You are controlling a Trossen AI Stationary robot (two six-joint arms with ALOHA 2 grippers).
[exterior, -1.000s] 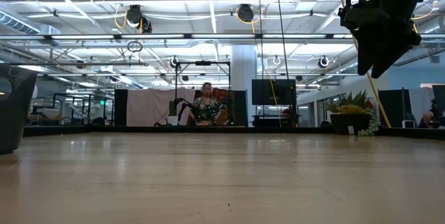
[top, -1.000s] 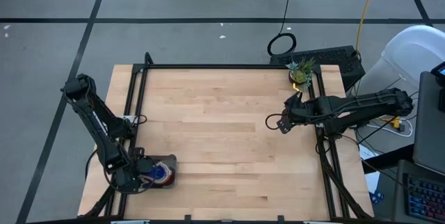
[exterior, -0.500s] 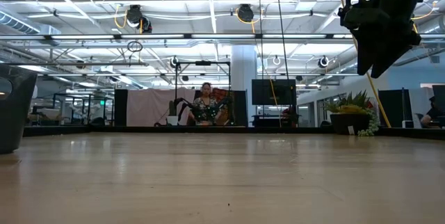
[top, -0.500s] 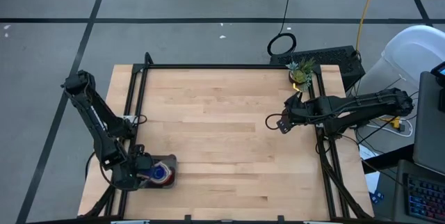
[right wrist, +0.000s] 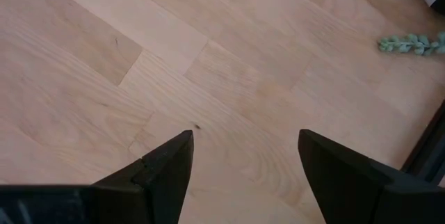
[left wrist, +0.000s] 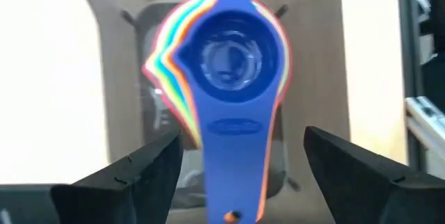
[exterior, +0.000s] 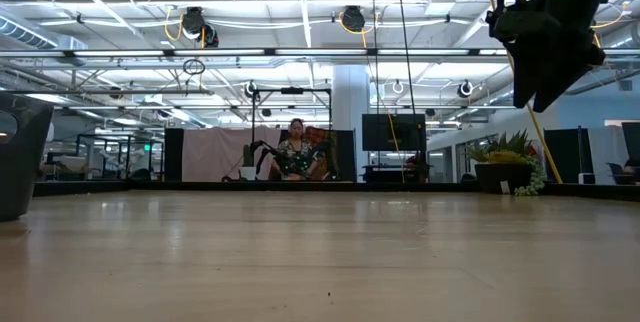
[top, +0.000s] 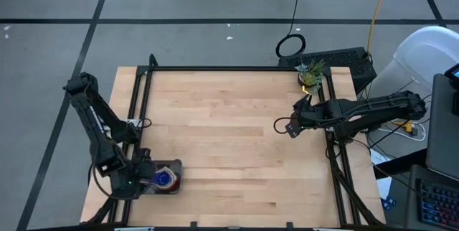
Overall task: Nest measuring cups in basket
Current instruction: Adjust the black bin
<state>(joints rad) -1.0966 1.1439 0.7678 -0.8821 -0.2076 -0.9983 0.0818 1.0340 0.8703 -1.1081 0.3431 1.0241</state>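
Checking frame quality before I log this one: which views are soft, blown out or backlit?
Left wrist view: cups and basket soft, table at both sides blown out to white. Low view: bright ceiling lights, right arm's end effector a dark silhouette. High view: evenly lit. Right wrist view: wood grain crisp.

The table (top: 229, 138) lies under me, and the basket (top: 172, 166) stands on it at its near left corner. The measuring cups (left wrist: 226, 64) sit inside the basket, one in another, with the handles all to one side. My left gripper (left wrist: 236, 182) hangs just above them, a finger on each side of the handles; I think it touches nothing. My right gripper (right wrist: 240, 168) is far away, over the bare wood near the right edge, fingers apart. A small plant (top: 310, 75) stands at the far right corner, behind my right arm
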